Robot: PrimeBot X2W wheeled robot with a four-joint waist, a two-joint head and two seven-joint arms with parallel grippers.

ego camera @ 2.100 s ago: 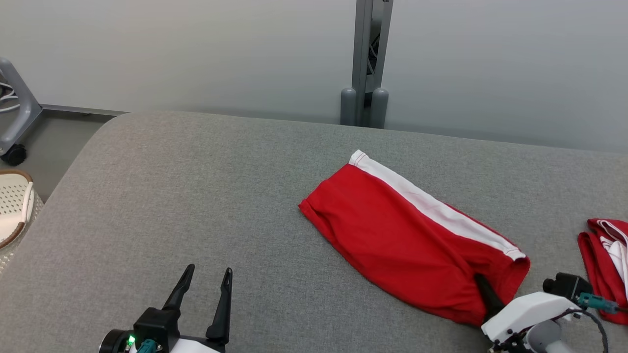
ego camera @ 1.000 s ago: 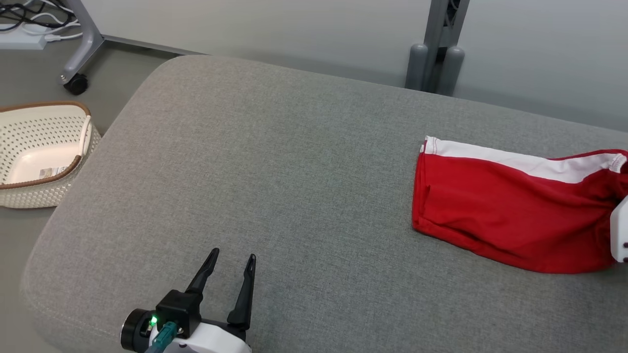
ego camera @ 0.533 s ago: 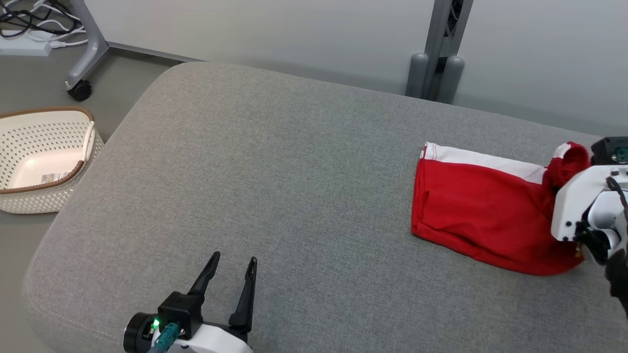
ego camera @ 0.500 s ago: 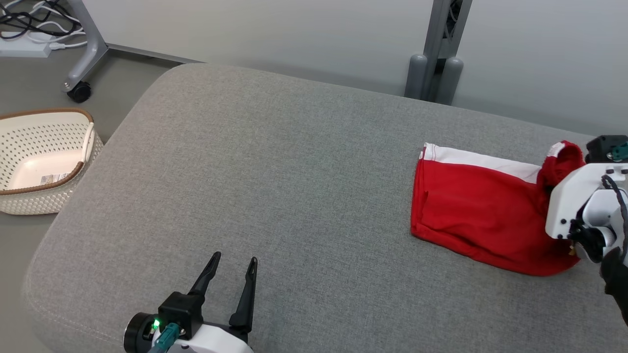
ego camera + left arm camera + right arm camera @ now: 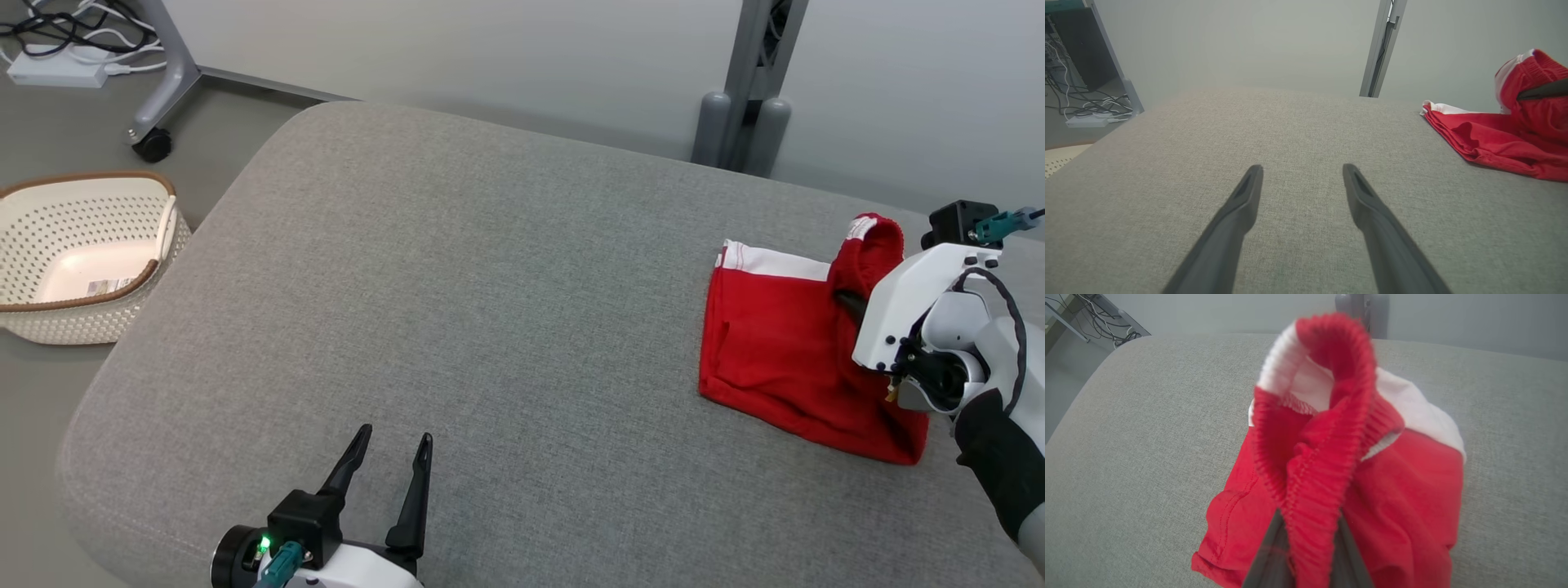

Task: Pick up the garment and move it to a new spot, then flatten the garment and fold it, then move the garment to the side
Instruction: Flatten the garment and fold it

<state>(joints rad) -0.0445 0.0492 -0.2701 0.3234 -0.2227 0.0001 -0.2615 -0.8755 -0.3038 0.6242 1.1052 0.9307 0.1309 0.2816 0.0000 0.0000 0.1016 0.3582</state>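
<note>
One shorts (image 5: 775, 367) end is being pinched and folded over by the right pincer (image 5: 849, 304); laying it down ahead seems needed next.

A broad grey upholstered surface (image 5: 490, 286) with a rounded corner is seen spreading beneath and ahead of the left gripper (image 5: 396, 434). Far ahead of that gripper a plain pale grey wall (image 5: 490, 49) is found. Ahead and to the gripper's right, a grey metal post (image 5: 763, 49) with two rounded grey feet is set against the wall. To the gripper's left, down on the grey floor (image 5: 49, 122), a cream perforated basket (image 5: 90, 322) with a brown rim is placed. Beyond the basket a grey frame leg (image 5: 175, 57) on a black castor (image 5: 153, 145), a white power strip (image 5: 53, 72) and dark cables (image 5: 57, 16) are seen. The whole is evenly and softly lit.
</note>
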